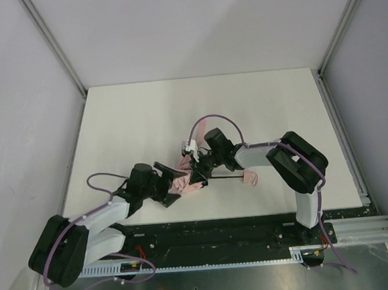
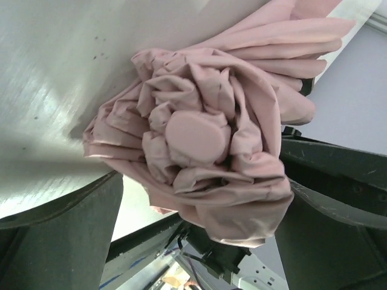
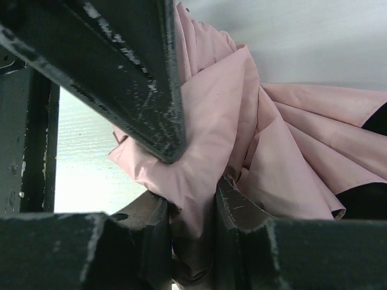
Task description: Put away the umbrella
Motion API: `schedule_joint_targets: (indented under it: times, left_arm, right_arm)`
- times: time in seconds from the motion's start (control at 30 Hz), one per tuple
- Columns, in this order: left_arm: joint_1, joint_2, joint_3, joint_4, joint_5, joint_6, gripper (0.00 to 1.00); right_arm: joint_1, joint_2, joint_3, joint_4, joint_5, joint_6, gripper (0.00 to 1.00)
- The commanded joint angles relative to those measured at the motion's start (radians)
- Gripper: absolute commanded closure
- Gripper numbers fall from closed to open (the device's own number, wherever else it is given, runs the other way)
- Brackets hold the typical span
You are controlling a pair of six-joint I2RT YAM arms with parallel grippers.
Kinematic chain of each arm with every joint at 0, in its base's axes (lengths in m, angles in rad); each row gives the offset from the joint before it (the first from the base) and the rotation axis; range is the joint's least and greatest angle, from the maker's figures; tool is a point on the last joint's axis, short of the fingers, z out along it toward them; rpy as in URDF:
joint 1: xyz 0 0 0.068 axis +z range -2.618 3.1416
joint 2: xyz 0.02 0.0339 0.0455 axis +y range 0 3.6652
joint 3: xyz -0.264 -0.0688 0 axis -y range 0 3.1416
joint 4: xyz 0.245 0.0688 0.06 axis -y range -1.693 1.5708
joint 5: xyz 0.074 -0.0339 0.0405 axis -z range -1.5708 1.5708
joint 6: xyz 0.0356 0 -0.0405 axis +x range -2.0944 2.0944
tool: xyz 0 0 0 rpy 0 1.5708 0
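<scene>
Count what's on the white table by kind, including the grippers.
Pale pink fabric folding umbrella: 1
Black two-finger grippers: 2, the left gripper and the right gripper
Total: 3

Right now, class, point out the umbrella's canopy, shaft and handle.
Canopy (image 2: 198, 136): left wrist view, on its round centre cap.
Shaft (image 1: 227, 178): top view, mid-length.
Handle (image 1: 251, 178): top view, pink body.
</scene>
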Motion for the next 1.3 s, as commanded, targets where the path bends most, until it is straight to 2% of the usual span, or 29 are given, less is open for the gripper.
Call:
schedule_joint_targets:
  times: [0.0,0.13,0.33,0.47,0.53,0.67,0.77,0.83,0.93,0.97,1.07,1.2,1.27]
  left_arm:
    - [-0.054,-0.1,-0.043,-0.041,-0.101,-0.084,0.0]
    - [-0.082,-0.109,-0.041,-0.038,-0.227,-0.119,0.01]
    - [-0.084,0.033,-0.004,0.03,-0.328,-0.048,0.01]
    - [-0.085,0.096,-0.029,0.072,-0.404,0.001,0.04]
    - [-0.085,0.115,-0.04,0.084,-0.422,0.028,0.09]
    - [-0.085,0.129,-0.075,0.088,-0.434,0.065,0.31]
    - [-0.085,0.137,-0.085,0.087,-0.432,0.091,0.44]
    - [-0.085,0.149,-0.088,0.088,-0.424,0.096,0.49]
    - [-0.084,0.17,-0.086,0.089,-0.406,0.108,0.57]
    - [-0.084,0.177,-0.085,0.089,-0.398,0.113,0.58]
    - [-0.08,0.193,-0.077,0.092,-0.382,0.13,0.62]
    - [-0.076,0.186,-0.066,0.093,-0.369,0.145,0.63]
    - [-0.075,0.183,-0.064,0.093,-0.364,0.146,0.63]
  right_arm:
    - [0.007,0.082,-0.076,-0.268,0.104,0.025,1.0]
    - [0.014,0.073,-0.076,-0.259,0.102,0.029,1.0]
    - [0.016,0.072,-0.076,-0.25,0.081,0.029,1.0]
    - [0.023,0.064,-0.076,-0.253,0.068,0.027,1.0]
    - [0.028,0.062,-0.076,-0.257,0.067,0.023,1.0]
    - [0.031,0.059,-0.071,-0.264,0.062,0.016,1.0]
    - [0.038,0.048,-0.059,-0.265,0.073,0.019,0.97]
    - [0.047,0.034,-0.046,-0.265,0.1,0.035,0.89]
    - [0.042,0.003,-0.003,-0.29,0.161,0.101,0.66]
    - [0.033,-0.007,0.019,-0.313,0.169,0.122,0.61]
    - [0.007,-0.066,0.048,-0.347,0.179,0.161,0.47]
    - [0.016,-0.182,0.081,-0.415,0.291,0.16,0.29]
    - [0.032,-0.255,0.091,-0.427,0.373,0.162,0.09]
